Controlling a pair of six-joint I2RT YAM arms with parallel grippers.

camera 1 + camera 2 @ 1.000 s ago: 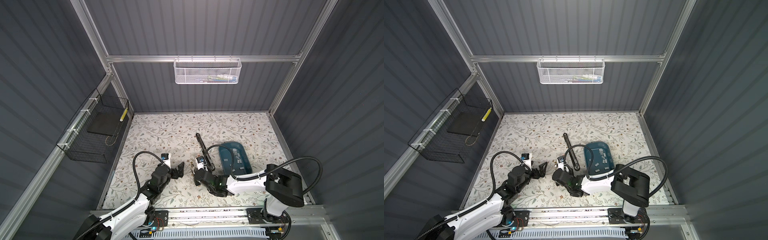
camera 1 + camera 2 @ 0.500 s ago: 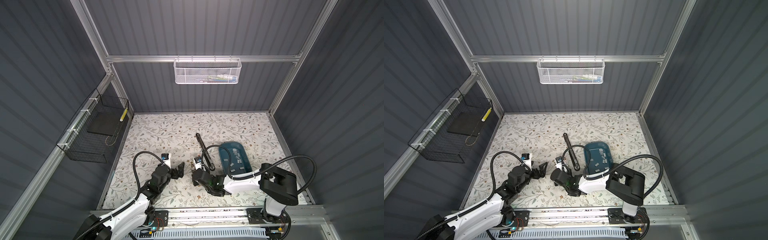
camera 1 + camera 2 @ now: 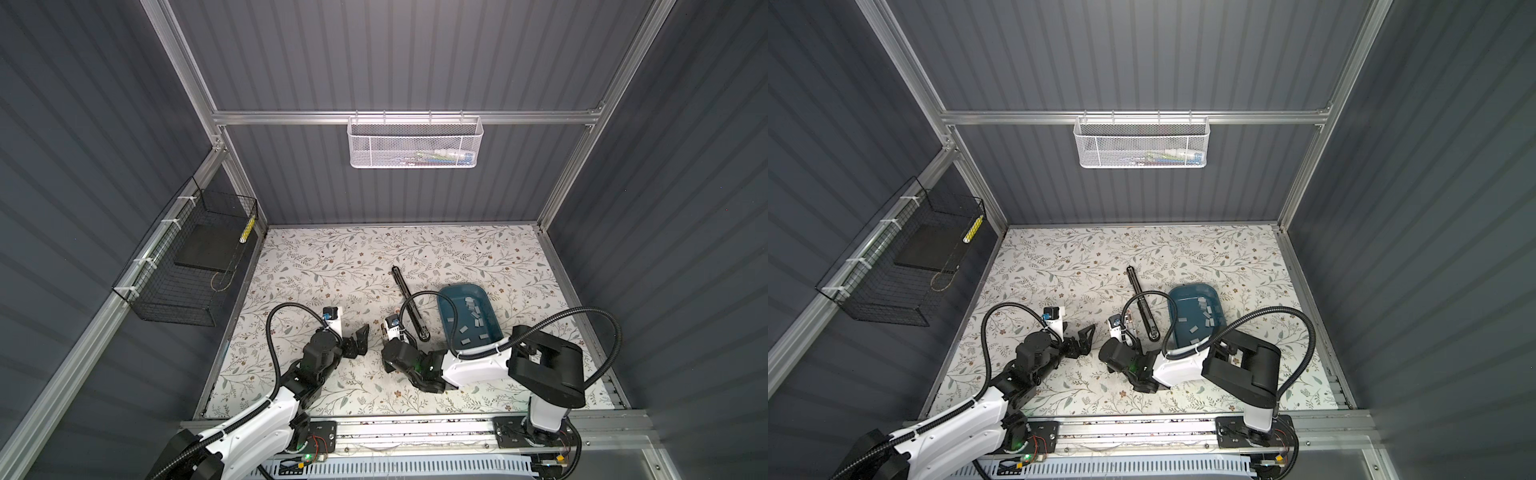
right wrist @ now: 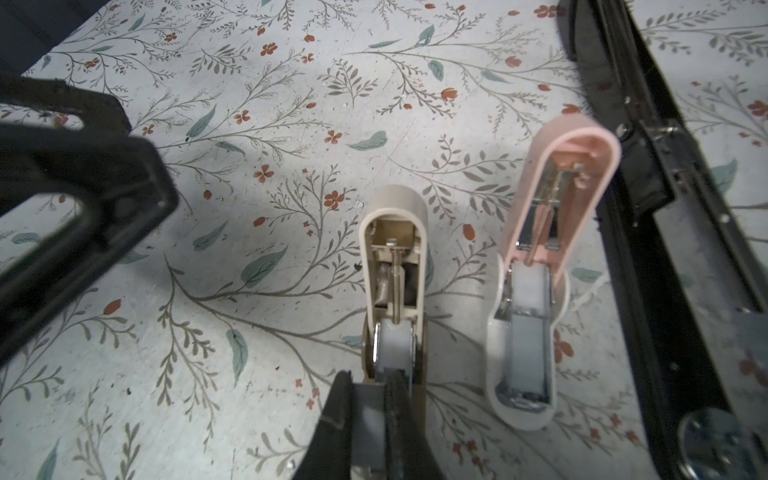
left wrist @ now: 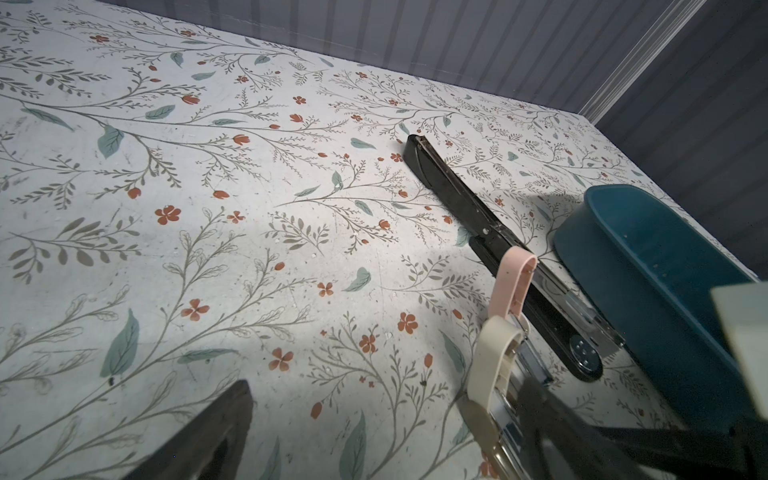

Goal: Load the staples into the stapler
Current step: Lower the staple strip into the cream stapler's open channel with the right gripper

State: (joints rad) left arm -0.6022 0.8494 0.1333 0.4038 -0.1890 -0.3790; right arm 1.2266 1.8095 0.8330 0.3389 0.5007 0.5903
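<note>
In the right wrist view my right gripper (image 4: 368, 388) is shut on a flat grey strip of staples (image 4: 368, 417), held at the rear end of an open cream stapler (image 4: 392, 266). An open pink stapler (image 4: 552, 249) lies beside it, and a long black stapler (image 4: 665, 208) lies past that. More staples (image 3: 473, 318) lie loose in the blue tray (image 3: 446, 307). My left gripper (image 3: 360, 337) stands open and empty just left of the cream stapler, a short gap away; in the left wrist view only one of its fingers (image 5: 208, 440) shows plainly.
The blue tray (image 5: 665, 299) sits to the right of the black stapler (image 5: 498, 249), with a gap between them. A white mesh basket (image 3: 415, 143) hangs on the back wall and a black wire basket (image 3: 187, 266) on the left wall. Floral table surface (image 3: 332, 266) stretches behind the staplers.
My right arm has shifted a little to the left, bringing its gripper closer to the cream stapler. The left arm has stayed still with its jaws wide.
</note>
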